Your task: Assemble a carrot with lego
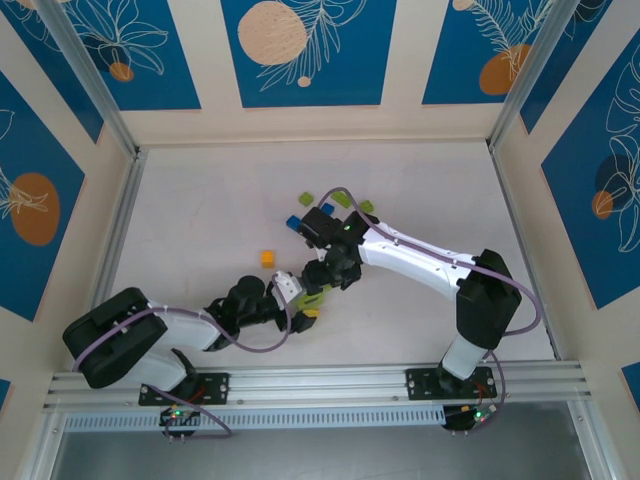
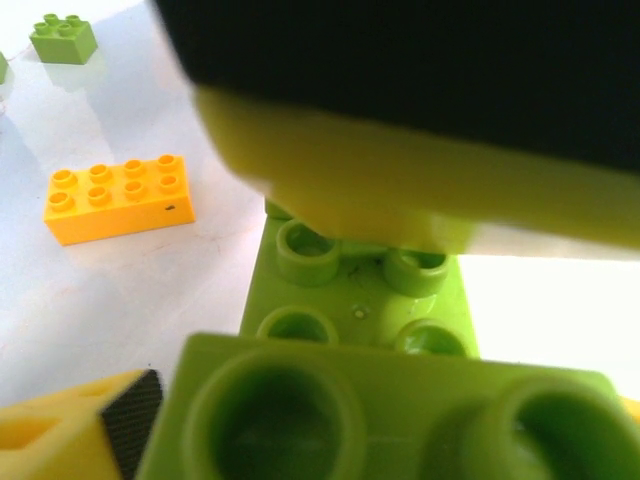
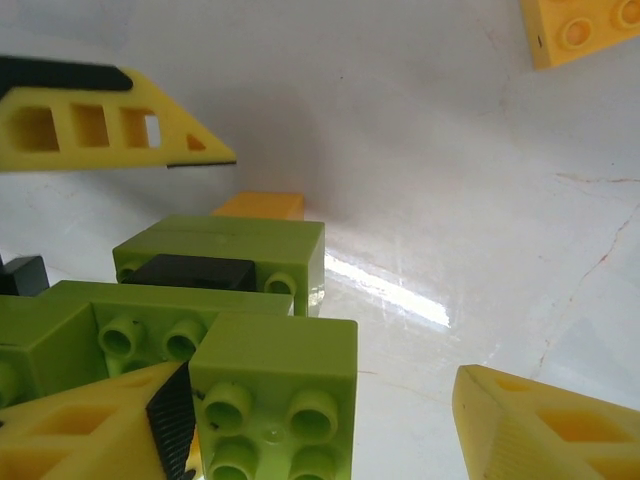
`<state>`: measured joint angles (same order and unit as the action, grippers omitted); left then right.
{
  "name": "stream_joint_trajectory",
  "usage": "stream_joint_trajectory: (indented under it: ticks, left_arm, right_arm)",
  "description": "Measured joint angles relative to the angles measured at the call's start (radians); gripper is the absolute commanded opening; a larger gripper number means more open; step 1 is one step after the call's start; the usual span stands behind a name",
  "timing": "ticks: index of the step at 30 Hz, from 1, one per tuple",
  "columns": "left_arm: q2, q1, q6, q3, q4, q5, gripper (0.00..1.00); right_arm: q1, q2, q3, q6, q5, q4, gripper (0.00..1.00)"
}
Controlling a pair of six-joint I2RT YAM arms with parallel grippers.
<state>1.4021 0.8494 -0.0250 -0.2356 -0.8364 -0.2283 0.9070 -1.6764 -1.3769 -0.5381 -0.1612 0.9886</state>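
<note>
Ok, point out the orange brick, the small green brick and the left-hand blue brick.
orange brick (image 2: 115,188), left wrist view, studded top face.
small green brick (image 2: 62,32), left wrist view, studded top.
left-hand blue brick (image 1: 293,222), top view, top face.

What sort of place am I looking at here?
Probably a robot test booth: a white table boxed in by blue-patterned panels, two arms bolted to a metal rail, toy bricks scattered.
</note>
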Motion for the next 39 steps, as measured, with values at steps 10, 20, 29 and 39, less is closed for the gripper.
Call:
stream_joint_trajectory:
  ticks: [10,20,29,39]
  left_arm:
    - [-0.080,0.000,0.008,0.022,0.039,0.013,1.00]
    - [-0.126,0.000,0.019,0.022,0.042,0.023,1.00]
    - [-0.122,0.000,0.019,0.022,0.041,0.024,1.00]
    - [-0.113,0.000,0.019,0.022,0.040,0.024,1.00]
  right_arm:
    - [0.007,0.000,0.000,0.001,0.046,-0.006,0.71]
    - [0.027,0.000,0.000,0.000,0.077,-0.023,0.71]
    - [0.027,0.000,0.000,0.000,0.068,-0.022,0.71]
    - [0.015,0.000,-0.001,0.011,0.061,-0.023,0.71]
